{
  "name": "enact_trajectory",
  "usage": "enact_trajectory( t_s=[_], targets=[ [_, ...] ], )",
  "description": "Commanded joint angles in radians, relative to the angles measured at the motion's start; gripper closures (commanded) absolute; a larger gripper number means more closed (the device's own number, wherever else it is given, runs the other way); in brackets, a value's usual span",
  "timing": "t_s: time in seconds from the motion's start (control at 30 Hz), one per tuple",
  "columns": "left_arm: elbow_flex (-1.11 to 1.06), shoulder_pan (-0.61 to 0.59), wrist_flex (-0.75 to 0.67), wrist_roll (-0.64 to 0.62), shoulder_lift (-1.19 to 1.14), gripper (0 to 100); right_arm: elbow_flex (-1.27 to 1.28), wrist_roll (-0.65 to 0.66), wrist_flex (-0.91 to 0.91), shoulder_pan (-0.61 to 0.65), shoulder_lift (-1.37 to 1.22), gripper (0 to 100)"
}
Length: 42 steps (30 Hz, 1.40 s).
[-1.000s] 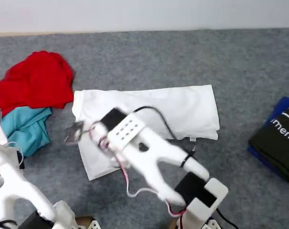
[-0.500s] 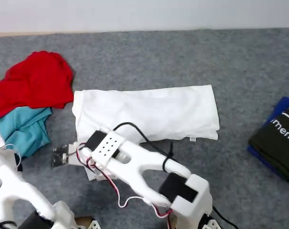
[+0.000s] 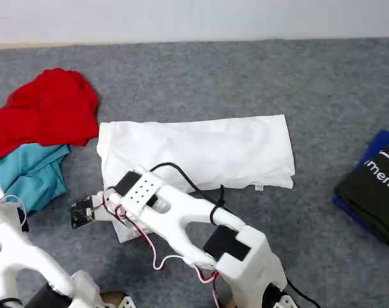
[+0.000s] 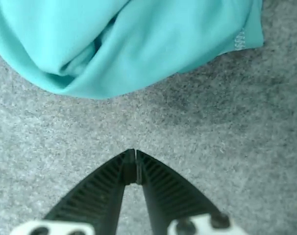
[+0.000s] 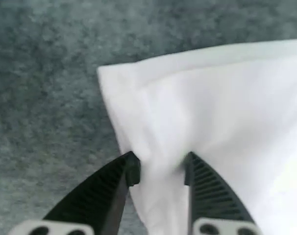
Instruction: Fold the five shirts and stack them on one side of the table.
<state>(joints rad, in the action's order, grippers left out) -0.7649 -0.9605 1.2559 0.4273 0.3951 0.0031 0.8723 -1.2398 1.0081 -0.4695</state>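
Our right hand [image 5: 160,169], narrowly parted, straddles the white shirt [image 5: 227,112] corner; our left hand [image 4: 136,169] hangs closed beside the teal shirt [image 4: 129,39].

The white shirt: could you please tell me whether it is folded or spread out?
Partly folded: the white shirt lies flat as a long band, no sleeves showing. The right gripper is open astride one corner.

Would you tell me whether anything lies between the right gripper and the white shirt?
Nothing visible does: the right gripper is open, with a corner of the white shirt between its fingers.
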Motion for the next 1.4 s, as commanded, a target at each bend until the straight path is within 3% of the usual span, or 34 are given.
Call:
enact_trajectory(
  t_s=[0.0, 0.13, 0.53, 0.87, 1.37],
  targets=[
    [0.012, -0.008, 0.006, -0.003, 0.025, 99, -0.095, 0.015, -0.074, 0.001, -0.079, 92.3],
    [0.012, -0.008, 0.006, -0.003, 0.025, 99, -0.207, 0.043, -0.162, 0.001, -0.154, 98.3],
    [0.012, -0.008, 0.008, -0.003, 0.025, 99, -0.45, 0.037, -0.335, -0.061, -0.173, 98.7],
    [0.012, -0.003, 0.006, -0.003, 0.025, 99, -0.629, 0.037, -0.303, -0.193, -0.182, 98.7],
    [0.004, -0.002, 0.009, -0.003, 0.025, 99, -0.638, 0.037, -0.114, -0.289, -0.22, 96.1]
  ],
)
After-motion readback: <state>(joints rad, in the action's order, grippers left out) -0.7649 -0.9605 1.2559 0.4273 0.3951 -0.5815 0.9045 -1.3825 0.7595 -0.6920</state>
